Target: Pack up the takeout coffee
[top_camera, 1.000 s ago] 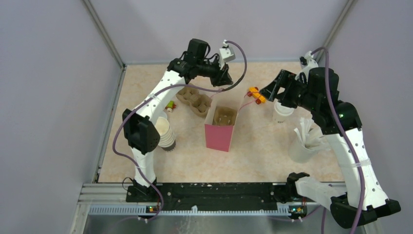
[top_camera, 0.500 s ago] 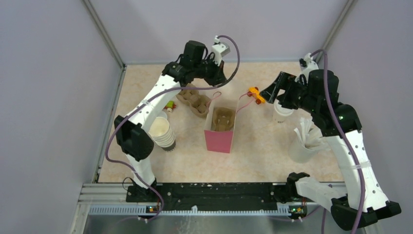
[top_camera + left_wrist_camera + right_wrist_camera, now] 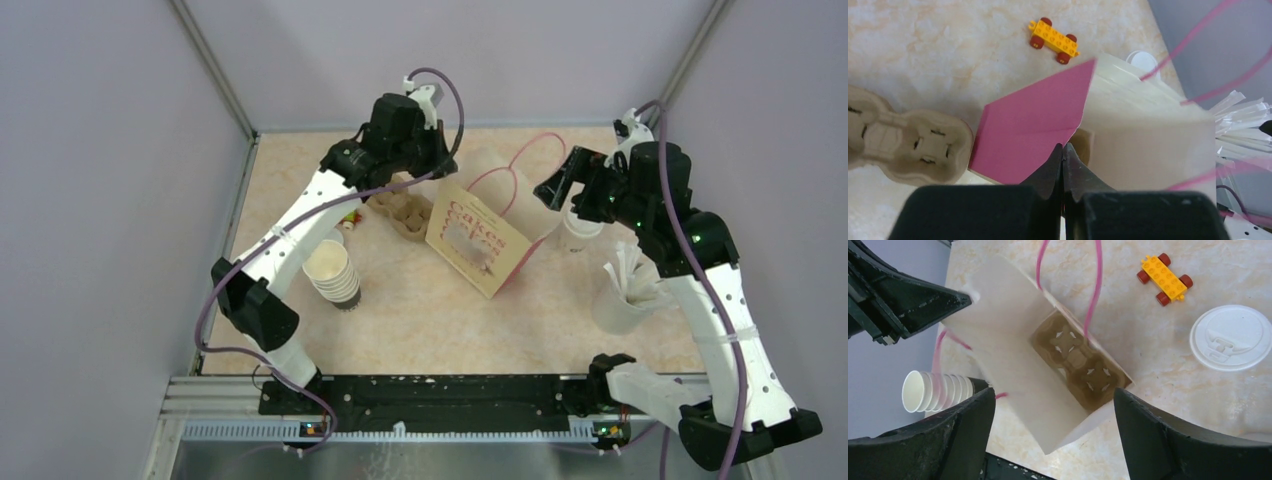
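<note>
The takeout coffee (image 3: 578, 232), a small white cup with a round white lid (image 3: 1232, 337), stands at the right, partly under my right arm. The pink paper bag (image 3: 478, 235) is tilted over toward the right, its printed side up, with a brown cup carrier inside (image 3: 1075, 360). My left gripper (image 3: 1063, 147) is shut on the bag's upper edge (image 3: 1033, 130) at the back (image 3: 432, 160). My right gripper (image 3: 1054, 390) is open wide and empty, above the bag's mouth and left of the coffee (image 3: 556, 186).
A second brown carrier (image 3: 400, 210) lies left of the bag. A stack of lidless cups (image 3: 335, 272) lies at the left. A larger cup of white sticks (image 3: 625, 295) stands at the right. A yellow toy car (image 3: 1164, 279) sits behind the coffee.
The bag stood upright before; now it is tipped over to the right, pulled by its edge. My left gripper has moved back and left. My right arm has hardly moved.
</note>
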You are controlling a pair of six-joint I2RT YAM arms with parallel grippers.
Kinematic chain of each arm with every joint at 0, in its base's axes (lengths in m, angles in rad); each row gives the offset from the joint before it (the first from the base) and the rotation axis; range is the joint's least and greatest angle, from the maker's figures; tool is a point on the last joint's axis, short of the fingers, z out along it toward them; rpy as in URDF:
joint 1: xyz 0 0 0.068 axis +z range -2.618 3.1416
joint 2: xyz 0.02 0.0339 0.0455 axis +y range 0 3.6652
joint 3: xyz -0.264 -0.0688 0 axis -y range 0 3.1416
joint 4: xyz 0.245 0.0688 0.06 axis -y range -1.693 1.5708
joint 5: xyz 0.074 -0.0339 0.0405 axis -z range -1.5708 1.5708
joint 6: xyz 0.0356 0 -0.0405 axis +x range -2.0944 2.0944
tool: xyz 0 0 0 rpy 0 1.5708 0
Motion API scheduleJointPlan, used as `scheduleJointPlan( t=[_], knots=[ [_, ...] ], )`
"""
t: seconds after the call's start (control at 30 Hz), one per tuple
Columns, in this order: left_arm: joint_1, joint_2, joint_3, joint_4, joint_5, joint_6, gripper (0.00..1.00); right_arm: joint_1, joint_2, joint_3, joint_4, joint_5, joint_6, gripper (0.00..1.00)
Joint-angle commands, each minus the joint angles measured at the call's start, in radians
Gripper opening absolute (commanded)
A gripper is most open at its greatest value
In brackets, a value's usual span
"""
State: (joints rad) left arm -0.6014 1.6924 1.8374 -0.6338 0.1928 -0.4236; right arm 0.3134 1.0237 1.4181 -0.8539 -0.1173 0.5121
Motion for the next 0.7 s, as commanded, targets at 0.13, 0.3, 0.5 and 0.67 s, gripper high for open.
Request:
scheduleJointPlan(
  t=[0.13, 0.3, 0.5, 0.67],
  knots=[
    [-0.033, -0.167, -0.174, 0.027, -0.078, -0.203, 0.19, 0.002, -0.010, 0.019, -0.023, 0.082, -0.025, 0.92],
    [-0.035, -0.220, -0.210, -0.012, -0.080, -0.215, 0.56, 0.002, -0.011, 0.023, -0.021, 0.080, -0.025, 0.93],
    [-0.029, -0.184, -0.106, -0.141, -0.112, -0.092, 0.99, 0.003, -0.003, 0.053, -0.044, 0.113, -0.023, 0.96],
    [-0.015, -0.062, 0.051, -0.261, -0.082, 0.050, 0.99, 0.000, 0.033, 0.100, -0.093, 0.198, -0.053, 0.97]
  ],
)
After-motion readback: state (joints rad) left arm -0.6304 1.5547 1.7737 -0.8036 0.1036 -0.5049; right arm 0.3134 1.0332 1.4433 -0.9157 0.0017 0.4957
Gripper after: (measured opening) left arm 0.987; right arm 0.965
